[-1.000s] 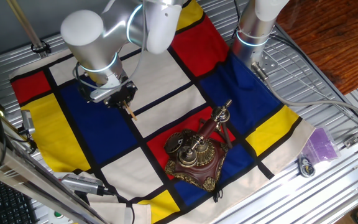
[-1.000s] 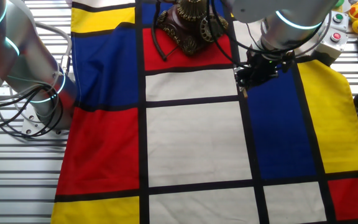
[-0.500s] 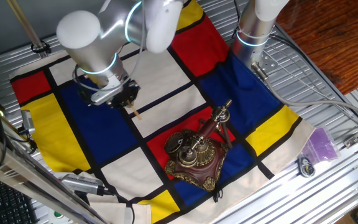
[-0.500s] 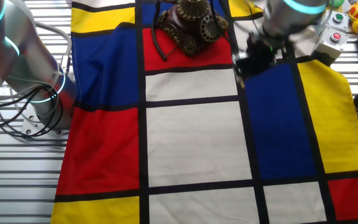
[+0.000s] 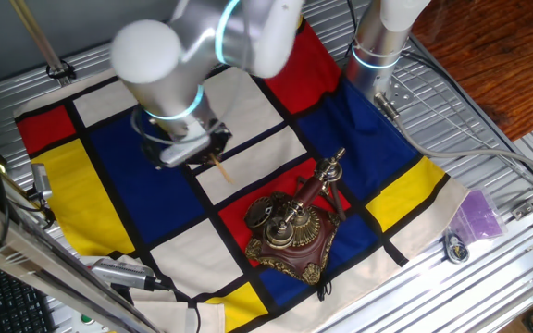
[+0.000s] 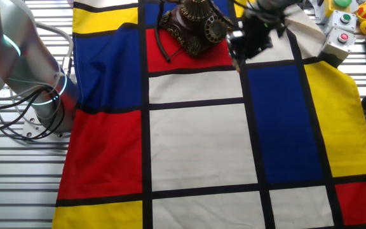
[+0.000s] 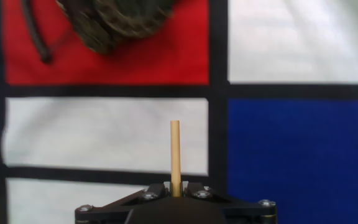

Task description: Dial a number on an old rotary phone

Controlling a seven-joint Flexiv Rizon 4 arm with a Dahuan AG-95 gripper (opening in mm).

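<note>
The fingers (image 7: 176,191) hold a thin wooden stick (image 7: 175,155) (pointing straight out). The phone (image 5: 292,231) sits near, on a red square of the cloth (image 6: 196,146).

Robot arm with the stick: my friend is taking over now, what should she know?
Gripper: shut on a thin wooden stick that points forward.
Old rotary phone: on the red square of the checked cloth, handset on its cradle.
Done: the stick is held, and the gripper hangs over the cloth, short of the phone.
Left: reach the dial, put the stick tip in a hole, turn it.
</note>
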